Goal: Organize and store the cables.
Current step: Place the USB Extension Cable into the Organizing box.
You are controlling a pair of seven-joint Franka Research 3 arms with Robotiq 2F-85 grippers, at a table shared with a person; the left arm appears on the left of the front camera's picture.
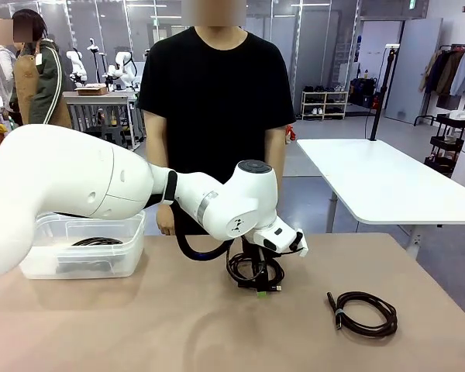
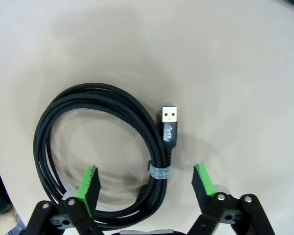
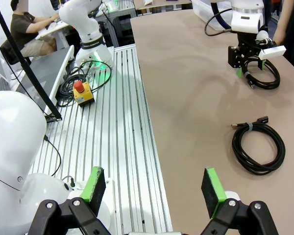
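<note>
Black coiled cable (image 2: 95, 91) sits just right of the bin (image 1: 77, 260). Our left gripper (image 2: 145, 170) straddles it, jaws spread, not touching as far as we can tell. Another coil (image 1: 364, 312) lies farther right, and our right gripper (image 3: 153, 172) gapes wide.

The cable (image 2: 100, 93) wore a matt, braided cloth sheath with a shiny metal plug (image 2: 169, 113), the table (image 2: 225, 63) was smooth and matt, the bin (image 1: 77, 263) clear plastic.
</note>
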